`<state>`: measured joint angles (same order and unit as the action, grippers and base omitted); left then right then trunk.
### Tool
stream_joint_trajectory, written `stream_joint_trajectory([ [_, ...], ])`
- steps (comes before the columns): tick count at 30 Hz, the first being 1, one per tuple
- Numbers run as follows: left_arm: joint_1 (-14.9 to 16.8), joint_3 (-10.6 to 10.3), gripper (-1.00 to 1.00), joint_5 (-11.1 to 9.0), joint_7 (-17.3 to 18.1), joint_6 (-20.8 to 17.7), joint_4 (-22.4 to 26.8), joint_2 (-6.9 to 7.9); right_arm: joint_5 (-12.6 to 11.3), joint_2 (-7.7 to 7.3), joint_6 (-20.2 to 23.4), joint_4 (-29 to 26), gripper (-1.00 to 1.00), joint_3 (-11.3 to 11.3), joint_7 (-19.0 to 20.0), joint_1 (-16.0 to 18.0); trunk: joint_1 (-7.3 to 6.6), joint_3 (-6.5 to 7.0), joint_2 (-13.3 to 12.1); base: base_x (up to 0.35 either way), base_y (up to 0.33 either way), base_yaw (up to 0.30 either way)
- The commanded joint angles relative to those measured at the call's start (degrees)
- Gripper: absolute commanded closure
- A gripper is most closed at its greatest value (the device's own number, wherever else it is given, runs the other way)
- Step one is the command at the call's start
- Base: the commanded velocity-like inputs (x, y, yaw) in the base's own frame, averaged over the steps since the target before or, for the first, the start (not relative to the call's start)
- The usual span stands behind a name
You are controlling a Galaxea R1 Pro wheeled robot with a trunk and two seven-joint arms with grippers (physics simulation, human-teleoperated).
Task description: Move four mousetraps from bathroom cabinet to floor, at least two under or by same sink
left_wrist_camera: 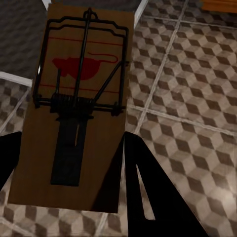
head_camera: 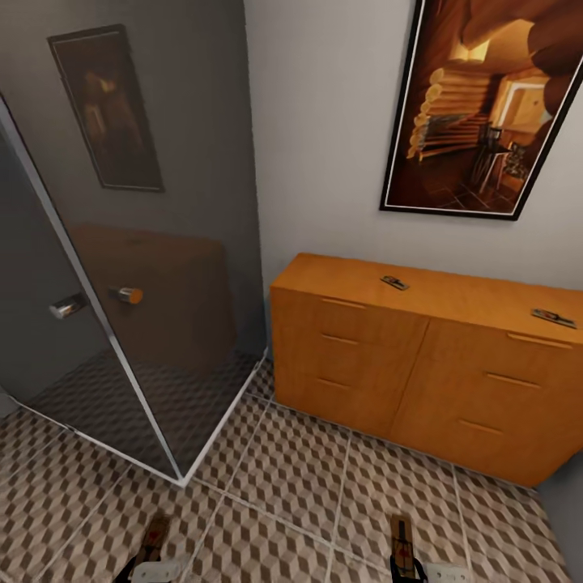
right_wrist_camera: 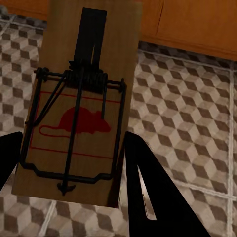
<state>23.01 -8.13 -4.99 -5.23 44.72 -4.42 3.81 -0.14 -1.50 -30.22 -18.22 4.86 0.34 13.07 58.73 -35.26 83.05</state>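
Mousetraps are split two and two: one [head_camera: 394, 282] lies on the cabinet [head_camera: 421, 364] top near its back edge toward the left end, another [head_camera: 554, 317] near the right end close to the front edge, both flat and well apart. The left claw [left_wrist_camera: 64, 148] is closed on a third mousetrap [left_wrist_camera: 79, 108], held over the bathroom floor [head_camera: 308, 470], its long axis running out along the fingers [left_wrist_camera: 153, 197], the red mouse print and wire bar at the far end. The right claw [right_wrist_camera: 69, 153] grips the fourth mousetrap [right_wrist_camera: 84, 98] the same way lengthwise, but with the mouse print near the fingers and the dark tongue pointing away toward the cabinet front. In the head view both held traps show at the bottom edge over the tiles. A glass shower enclosure [head_camera: 121, 324] with a metal knob [head_camera: 125, 295] stands left of the cabinet, touching or just beside its left end, and a framed picture [head_camera: 486, 105] hangs on the wall above the cabinet.
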Motion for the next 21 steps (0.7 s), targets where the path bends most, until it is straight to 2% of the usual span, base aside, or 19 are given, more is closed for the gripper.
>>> stream_joint_trajectory([
  [1, 0.1, -0.5, 1.00, -0.3, -0.3, 0.3, -0.2, -0.03, -0.2, 0.01, -0.2, 0.0, 1.00, 0.2, 0.3, 0.0, 0.00, -0.07, 0.0, 0.000, 0.000, 0.284],
  [21, 0.1, -0.5, 1.00, -0.3, -0.3, 0.3, -0.2, -0.32, -0.2, 0.09, -0.2, 0.1, 1.00, 0.2, 0.3, 0.0, 0.00, -0.46, 0.0, 0.000, 0.000, 0.284],
])
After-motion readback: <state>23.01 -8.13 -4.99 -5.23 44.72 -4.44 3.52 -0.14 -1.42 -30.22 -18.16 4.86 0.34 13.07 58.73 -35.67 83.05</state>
